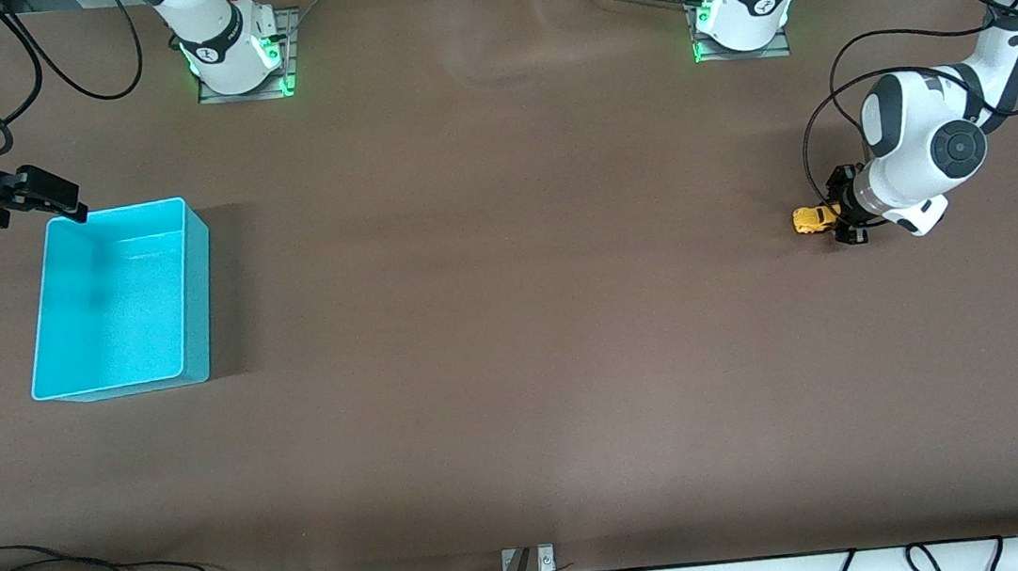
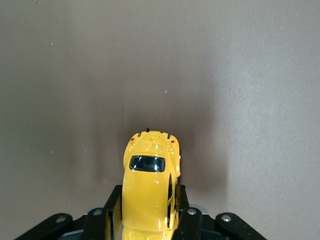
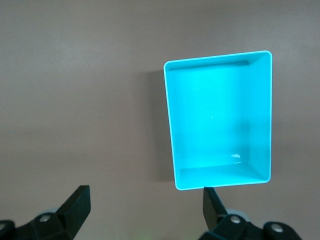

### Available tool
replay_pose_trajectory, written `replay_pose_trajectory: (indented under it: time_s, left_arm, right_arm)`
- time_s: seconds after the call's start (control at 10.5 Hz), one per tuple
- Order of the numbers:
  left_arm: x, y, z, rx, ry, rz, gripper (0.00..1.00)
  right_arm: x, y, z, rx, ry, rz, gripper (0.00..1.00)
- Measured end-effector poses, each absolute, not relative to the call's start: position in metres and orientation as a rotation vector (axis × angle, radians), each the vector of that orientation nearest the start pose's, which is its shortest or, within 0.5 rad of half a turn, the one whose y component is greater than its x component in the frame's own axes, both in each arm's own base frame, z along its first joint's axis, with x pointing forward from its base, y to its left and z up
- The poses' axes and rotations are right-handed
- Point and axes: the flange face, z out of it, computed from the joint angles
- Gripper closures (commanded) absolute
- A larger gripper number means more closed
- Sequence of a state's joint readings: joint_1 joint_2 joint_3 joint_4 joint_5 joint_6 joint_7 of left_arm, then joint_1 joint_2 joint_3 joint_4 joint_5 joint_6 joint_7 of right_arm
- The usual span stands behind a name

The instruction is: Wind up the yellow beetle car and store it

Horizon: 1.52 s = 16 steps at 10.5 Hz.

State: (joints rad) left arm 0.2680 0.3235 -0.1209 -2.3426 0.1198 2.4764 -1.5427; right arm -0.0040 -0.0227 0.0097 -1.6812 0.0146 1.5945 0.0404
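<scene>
The yellow beetle car (image 1: 810, 219) sits low at the left arm's end of the table, its body sticking out from between the black fingers of my left gripper (image 1: 833, 216). In the left wrist view the car (image 2: 150, 185) fills the gap between the fingers (image 2: 111, 212), which press on both its sides. The turquoise bin (image 1: 121, 298) stands empty at the right arm's end. My right gripper (image 1: 50, 196) hangs open and empty by the bin's corner nearest the robot bases. In the right wrist view the bin (image 3: 220, 120) lies ahead of the spread fingers (image 3: 75, 205).
The brown table runs wide between the car and the bin. Cables lie along the table's edge nearest the front camera and near the arm bases (image 1: 239, 58).
</scene>
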Motion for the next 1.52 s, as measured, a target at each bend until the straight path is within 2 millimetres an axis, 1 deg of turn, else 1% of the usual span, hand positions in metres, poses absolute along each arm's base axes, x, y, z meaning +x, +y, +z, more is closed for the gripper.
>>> replay_pose_trajectory:
  time_s: [0.66,1.04,1.14,1.23,1.33,1.42,1.52]
  left_arm:
    - [0.491,0.094,0.182,2.297,2.323,-0.218,1.0]
    - [0.491,0.095,0.182,2.299,2.321,-0.218,1.0]
    - [0.491,0.095,0.182,2.299,2.321,-0.218,0.98]
    - [0.491,0.095,0.182,2.299,2.321,-0.218,0.69]
    - [0.491,0.095,0.182,2.299,2.321,-0.218,0.47]
    - [0.491,0.095,0.182,2.298,2.321,-0.218,0.42]
    - [0.489,0.095,0.172,2.3,2.322,-0.231,0.42]
  right_arm:
    - [0.546,0.005,0.587,-3.127,0.056,0.1,0.0]
    - [0.546,0.005,0.586,-3.127,0.056,0.102,0.0]
    - [0.546,0.005,0.586,-3.127,0.056,0.102,0.0]
    - [0.546,0.005,0.586,-3.127,0.056,0.102,0.0]
    - [0.546,0.005,0.586,-3.127,0.056,0.102,0.0]
    - [0.546,0.005,0.586,-3.127,0.056,0.102,0.0]
    - [0.546,0.005,0.586,-3.127,0.056,0.102,0.0]
